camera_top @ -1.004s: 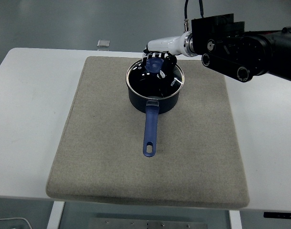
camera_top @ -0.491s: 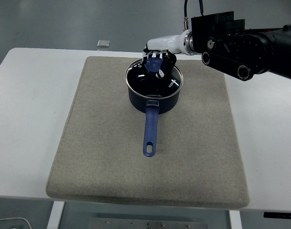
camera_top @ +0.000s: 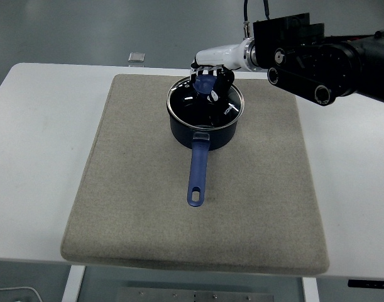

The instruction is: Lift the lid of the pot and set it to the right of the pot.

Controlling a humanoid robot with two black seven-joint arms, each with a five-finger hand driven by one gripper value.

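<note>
R robot hand on lid knob, atop pot.

The right arm is bulky and black, with round silver screw caps on its joints. A white wrist section leads to the black-and-white hand. Two black cables rise from the wrist.

The pot is showing dark navy, its handle bright blue. The mat is looking grey-beige, the table white, the right hand black.
</note>
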